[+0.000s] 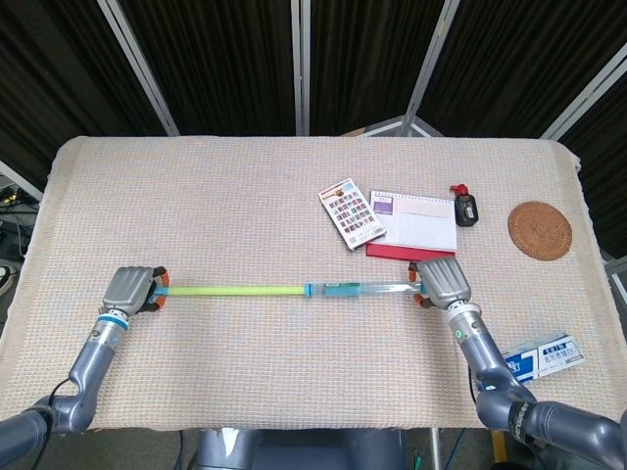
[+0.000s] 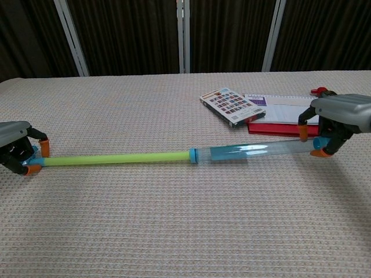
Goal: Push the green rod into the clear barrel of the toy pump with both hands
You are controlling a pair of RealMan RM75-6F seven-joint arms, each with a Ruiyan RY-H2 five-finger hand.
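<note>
The toy pump lies across the near half of the table. Its green rod [image 1: 233, 290] [image 2: 115, 158] sticks far out to the left of the clear barrel [image 1: 367, 288] [image 2: 255, 151], meeting it at a blue collar [image 2: 192, 154]. My left hand [image 1: 130, 290] [image 2: 17, 154] grips the rod's left end, orange fingertips closed around it. My right hand [image 1: 440, 281] [image 2: 333, 120] grips the barrel's right end and holds that end slightly off the cloth.
A patterned card box [image 1: 351, 212], a red-edged notebook [image 1: 414, 224], a small black and red device [image 1: 465, 207] and a round woven coaster [image 1: 539, 230] lie behind the right hand. A blue and white box [image 1: 545, 356] sits at the near right edge.
</note>
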